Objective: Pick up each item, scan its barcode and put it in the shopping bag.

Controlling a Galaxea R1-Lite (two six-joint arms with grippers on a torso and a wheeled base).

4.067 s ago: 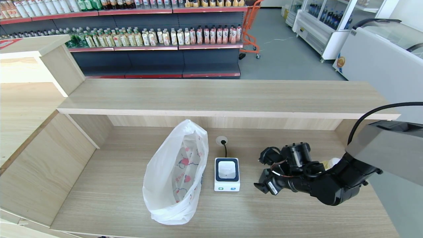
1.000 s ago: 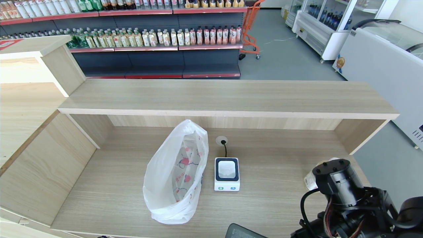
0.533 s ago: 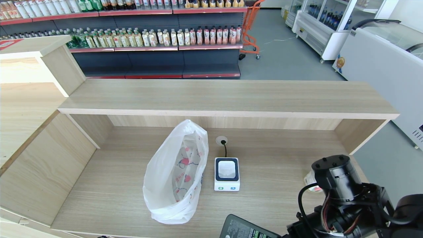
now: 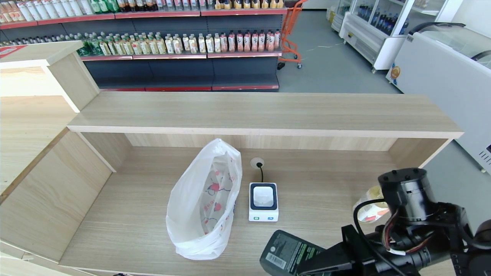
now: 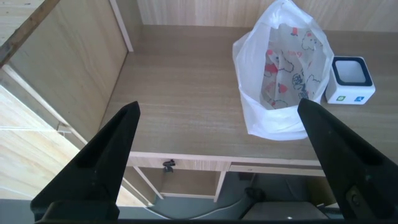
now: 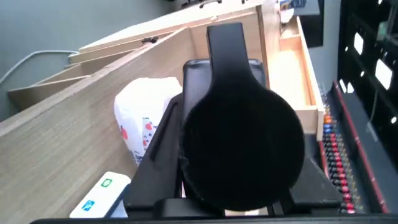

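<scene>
Now, with the right gripper (image 4: pixel 307 266) clamped on the dark packet (image 4: pixel 284 249) at the lower right of the head view, it should turn the upward-facing barcode down over the scanner (image 4: pixel 263 201) at centre, beside the shopping bag (image 4: pixel 191 214), and hold level.

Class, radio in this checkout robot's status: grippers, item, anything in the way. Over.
Left gripper open, empty. Right gripper shut on dark packet, barcode label showing, held short of scanner. Nothing between packet and scanner.
</scene>
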